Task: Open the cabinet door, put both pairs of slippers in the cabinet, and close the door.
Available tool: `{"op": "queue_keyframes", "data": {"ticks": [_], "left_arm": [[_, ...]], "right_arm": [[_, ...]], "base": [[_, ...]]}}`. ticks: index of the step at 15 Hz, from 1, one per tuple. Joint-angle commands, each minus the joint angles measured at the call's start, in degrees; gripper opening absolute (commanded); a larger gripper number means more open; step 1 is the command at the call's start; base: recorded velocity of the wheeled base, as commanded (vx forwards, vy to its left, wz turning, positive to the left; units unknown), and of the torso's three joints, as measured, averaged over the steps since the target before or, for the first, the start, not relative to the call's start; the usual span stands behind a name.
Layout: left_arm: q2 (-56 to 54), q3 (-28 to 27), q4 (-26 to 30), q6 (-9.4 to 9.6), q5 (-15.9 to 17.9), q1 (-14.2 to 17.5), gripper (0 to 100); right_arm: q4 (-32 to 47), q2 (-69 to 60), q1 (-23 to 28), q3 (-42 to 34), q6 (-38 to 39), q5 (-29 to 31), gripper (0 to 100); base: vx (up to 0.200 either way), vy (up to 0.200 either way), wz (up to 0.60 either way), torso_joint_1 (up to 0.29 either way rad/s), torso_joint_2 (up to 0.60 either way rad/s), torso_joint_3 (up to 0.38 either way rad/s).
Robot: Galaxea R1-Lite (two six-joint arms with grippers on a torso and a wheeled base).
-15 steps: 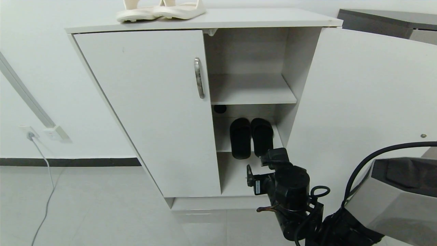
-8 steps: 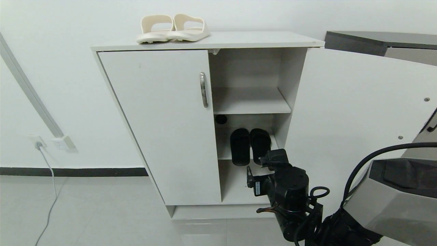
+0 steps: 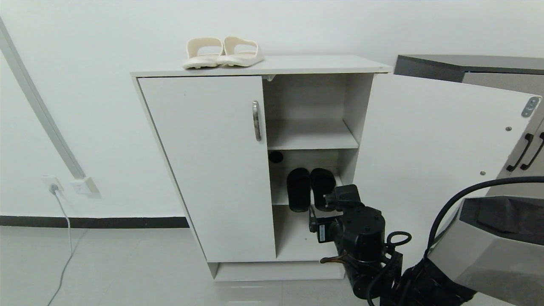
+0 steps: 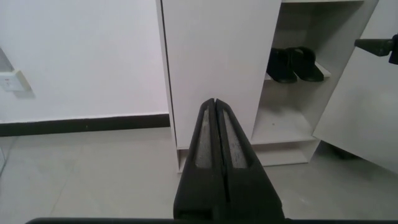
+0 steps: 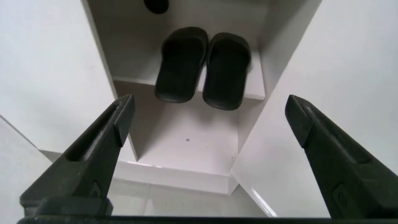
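The white cabinet (image 3: 263,66) has its right door (image 3: 433,140) swung wide open and its left door (image 3: 212,165) closed. A black pair of slippers (image 3: 309,187) lies side by side on the middle shelf, also seen as the black pair (image 5: 202,65) from the right wrist. A beige pair of slippers (image 3: 223,53) rests on the cabinet top. My right gripper (image 3: 325,207) hangs open and empty just in front of the black pair, its fingers spread wide (image 5: 211,112). My left gripper (image 4: 214,102) is shut with nothing in it, low and back from the closed door.
A wall socket with a hanging cable (image 3: 53,187) sits low on the wall to the left. A grey cabinet with dark handles (image 3: 467,68) stands behind the open door. Bare tiled floor (image 3: 106,272) lies in front of the closed door.
The whole head picture has shifted: the cabinet now looks smaller and lower, so the camera has moved back. The black slippers stay on the shelf; the right arm keeps its pose.
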State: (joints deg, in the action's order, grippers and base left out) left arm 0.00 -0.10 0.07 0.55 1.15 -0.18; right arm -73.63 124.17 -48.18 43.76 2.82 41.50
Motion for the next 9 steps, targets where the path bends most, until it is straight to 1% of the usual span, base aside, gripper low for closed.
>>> {"op": "queue_keyframes", "data": {"ticks": [1, 2, 9], "left_arm": [[0.0, 0.01, 0.01, -0.02, 0.0, 0.01, 0], [0.0, 0.01, 0.01, -0.02, 0.0, 0.01, 0], [0.0, 0.01, 0.01, -0.2, -0.09, 0.01, 0]], "right_arm": [[-0.11, 0.19, 0.01, -0.08, 0.0, -0.01, 100], [-0.02, 0.19, 0.01, -0.08, 0.0, -0.01, 100], [-0.11, 0.19, 0.01, -0.43, 0.0, -0.01, 100]], "base": [[0.0, 0.0, 0.0, 0.0, 0.0, 0.0], [0.0, 0.0, 0.0, 0.0, 0.0, 0.0], [0.0, 0.2, 0.0, 0.005, 0.0, 0.009]]}}
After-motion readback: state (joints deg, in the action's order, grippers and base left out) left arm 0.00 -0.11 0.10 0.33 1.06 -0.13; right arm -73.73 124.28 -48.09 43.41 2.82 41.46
